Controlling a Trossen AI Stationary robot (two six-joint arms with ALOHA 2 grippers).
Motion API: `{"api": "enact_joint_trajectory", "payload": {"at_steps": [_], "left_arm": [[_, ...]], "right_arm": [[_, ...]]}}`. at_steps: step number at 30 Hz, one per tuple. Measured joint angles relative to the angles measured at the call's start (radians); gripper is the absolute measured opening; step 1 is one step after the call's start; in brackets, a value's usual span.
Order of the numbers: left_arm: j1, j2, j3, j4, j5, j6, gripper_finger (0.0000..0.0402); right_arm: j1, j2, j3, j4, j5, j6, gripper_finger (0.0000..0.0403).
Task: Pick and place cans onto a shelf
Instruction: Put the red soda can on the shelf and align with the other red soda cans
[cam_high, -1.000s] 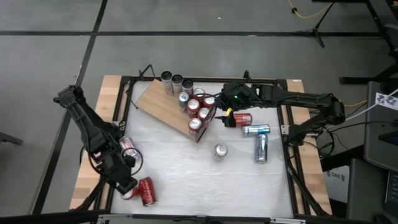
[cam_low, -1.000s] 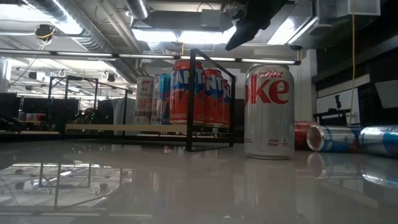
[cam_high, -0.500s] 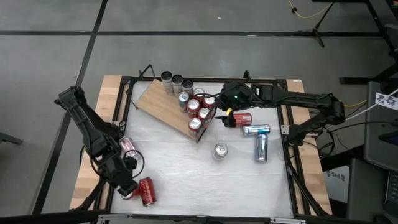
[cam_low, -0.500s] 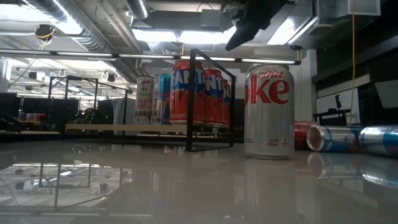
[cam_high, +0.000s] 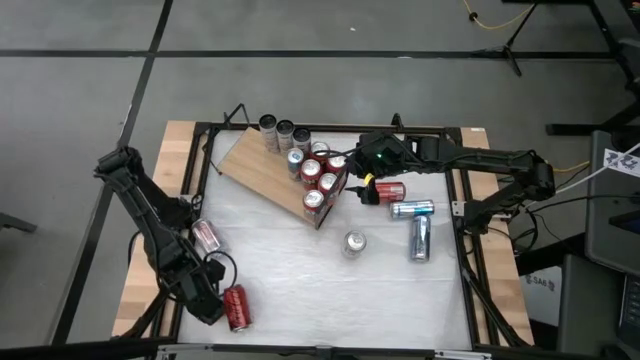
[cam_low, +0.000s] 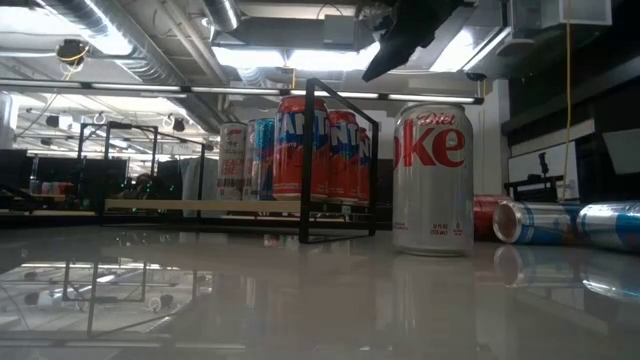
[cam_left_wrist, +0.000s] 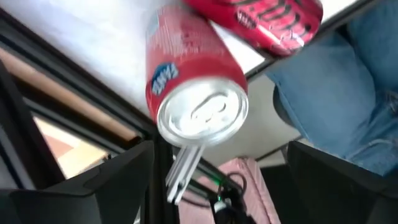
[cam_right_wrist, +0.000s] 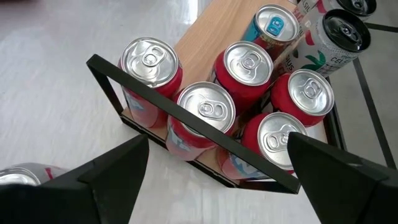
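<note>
The shelf (cam_high: 262, 168) is a light-brown board lying slantwise at the table's far middle, with a black frame (cam_right_wrist: 186, 118) at its near-right end. Several red cans (cam_high: 318, 180) stand upright at that end, and slim silver ones (cam_high: 283, 132) at the far end. My right gripper (cam_high: 360, 190) hovers open and empty over the framed end (cam_right_wrist: 217, 186). My left gripper (cam_high: 208, 305) is open at the table's near left. Its fingers stand on either side of a lying red can (cam_left_wrist: 196, 93) whose silver top faces the wrist camera. A second red can (cam_high: 237, 307) lies beside it.
A silver can (cam_high: 207, 237) lies at the left. A red can (cam_high: 388, 190), a blue-and-silver can (cam_high: 412, 209) and a silver can (cam_high: 420, 240) lie right of the shelf. A Diet Coke can (cam_high: 354, 243) stands mid-table. A person's jeans (cam_left_wrist: 348, 74) show beyond the near edge.
My left gripper has gone toward the table's near edge and down beside the red can at the near left. The lying can behind it at the left now shows more fully.
</note>
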Motion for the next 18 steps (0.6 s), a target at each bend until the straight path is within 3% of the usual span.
{"api": "enact_joint_trajectory", "payload": {"at_steps": [13,18], "left_arm": [[-0.004,0.05,0.0,-0.038,-0.022,0.061,0.0361],[-0.004,0.052,0.0,-0.037,-0.074,0.062,0.0361]], "right_arm": [[0.0,0.0,0.0,0.0,0.0,0.0,0.0372],[0.0,0.0,0.0,0.0,0.0,0.0,0.0372]]}}
